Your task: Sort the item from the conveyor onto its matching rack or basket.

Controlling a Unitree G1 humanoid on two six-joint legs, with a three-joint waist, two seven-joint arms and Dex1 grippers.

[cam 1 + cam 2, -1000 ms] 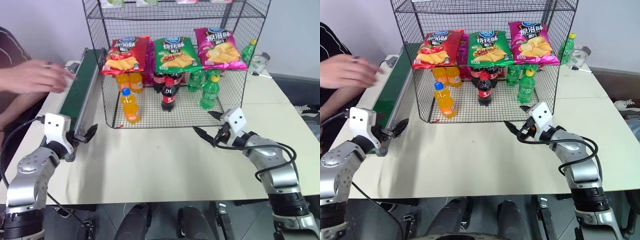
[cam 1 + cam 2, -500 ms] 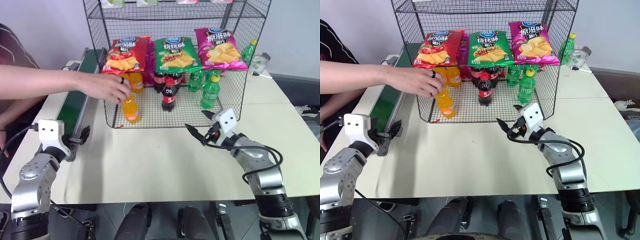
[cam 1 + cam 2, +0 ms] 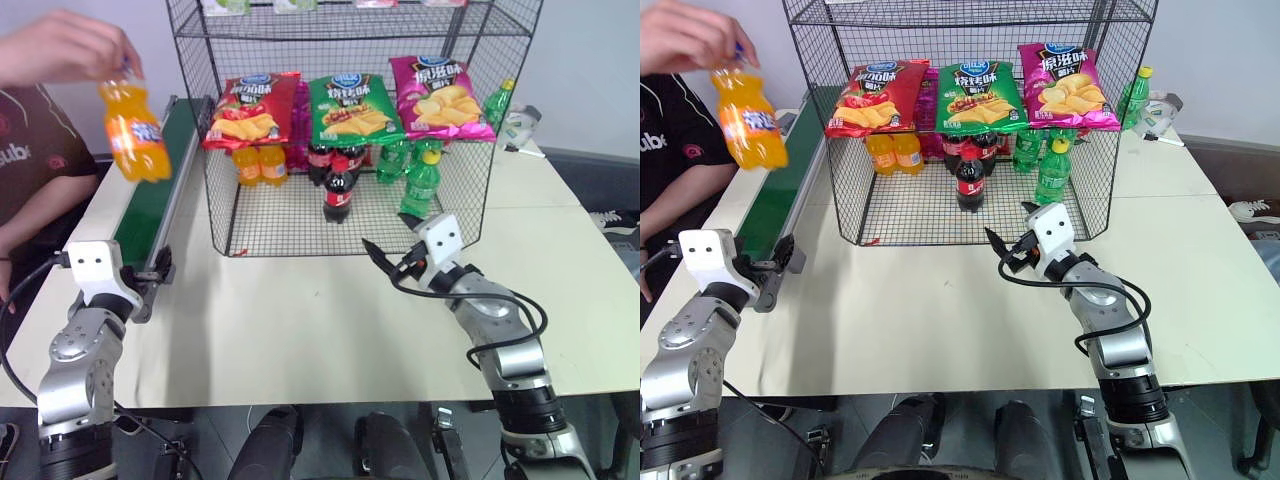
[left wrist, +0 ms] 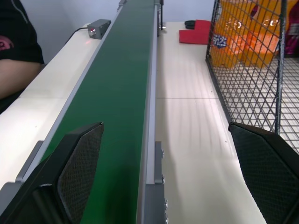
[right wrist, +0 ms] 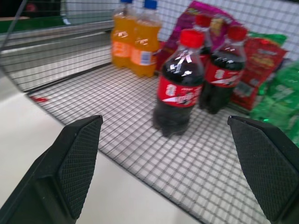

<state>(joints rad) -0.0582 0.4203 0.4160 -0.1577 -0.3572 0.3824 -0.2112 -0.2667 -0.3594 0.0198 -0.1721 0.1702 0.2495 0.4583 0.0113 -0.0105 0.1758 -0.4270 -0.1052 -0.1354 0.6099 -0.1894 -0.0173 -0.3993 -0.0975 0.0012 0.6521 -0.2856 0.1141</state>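
Left eye view showed a person's hand (image 3: pixel 62 42) raised, pinching the clear orange soda bottle (image 3: pixel 137 130) above the dark green conveyor belt (image 3: pixel 148 200); both black grippers, left (image 3: pixel 158 268) and right (image 3: pixel 388 253), were spread, level.

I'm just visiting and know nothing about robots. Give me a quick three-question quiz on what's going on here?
1. True or false: the orange soda bottle lies on the conveyor.
2. Which bottle stands nearest the open front of the wire rack? A) cola bottle B) an orange one C) a water bottle
3. Fill in: the left gripper hovers at the near end of the ____.

Key: 1. False, a person's hand holds it up above the belt. 2. A. 3. conveyor.
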